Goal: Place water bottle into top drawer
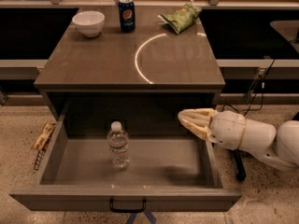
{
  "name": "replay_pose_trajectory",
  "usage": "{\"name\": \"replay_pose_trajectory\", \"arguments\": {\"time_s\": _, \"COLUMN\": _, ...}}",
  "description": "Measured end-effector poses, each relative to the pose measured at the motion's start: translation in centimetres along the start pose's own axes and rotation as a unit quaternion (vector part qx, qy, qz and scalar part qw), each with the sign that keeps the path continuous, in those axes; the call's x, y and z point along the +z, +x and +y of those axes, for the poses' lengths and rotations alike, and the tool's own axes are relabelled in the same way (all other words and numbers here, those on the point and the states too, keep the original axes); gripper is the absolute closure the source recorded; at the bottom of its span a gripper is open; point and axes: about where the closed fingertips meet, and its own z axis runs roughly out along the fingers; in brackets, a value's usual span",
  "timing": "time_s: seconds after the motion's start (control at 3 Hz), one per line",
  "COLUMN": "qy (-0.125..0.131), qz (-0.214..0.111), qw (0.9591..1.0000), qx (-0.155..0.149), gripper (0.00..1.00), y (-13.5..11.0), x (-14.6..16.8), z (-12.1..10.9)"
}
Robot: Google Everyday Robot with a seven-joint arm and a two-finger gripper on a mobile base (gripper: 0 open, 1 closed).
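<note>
Placement apparently complete: the clear plastic white-capped water bottle stood upright and unheld in the open grey-brown wooden top drawer, the pale gripper, fingers together and empty, hovering over its right wall, needing only a clear retreat.

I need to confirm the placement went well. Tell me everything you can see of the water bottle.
The water bottle is clear plastic with a white screw cap and a pale label band showing red. It stands upright on the floor of the open top drawer, left of centre, touching no wall. Nothing holds it: the gripper is off to its right, above the drawer's right wall.
</note>
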Motion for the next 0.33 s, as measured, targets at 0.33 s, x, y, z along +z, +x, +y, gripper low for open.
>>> {"name": "replay_pose_trajectory", "arguments": {"time_s": 0.33, "qy": 0.0, "qz": -0.003, "qw": 1.0, "qx": 0.0, "gripper": 0.38, "y": -0.24, "x": 0.17, "z": 0.02}}
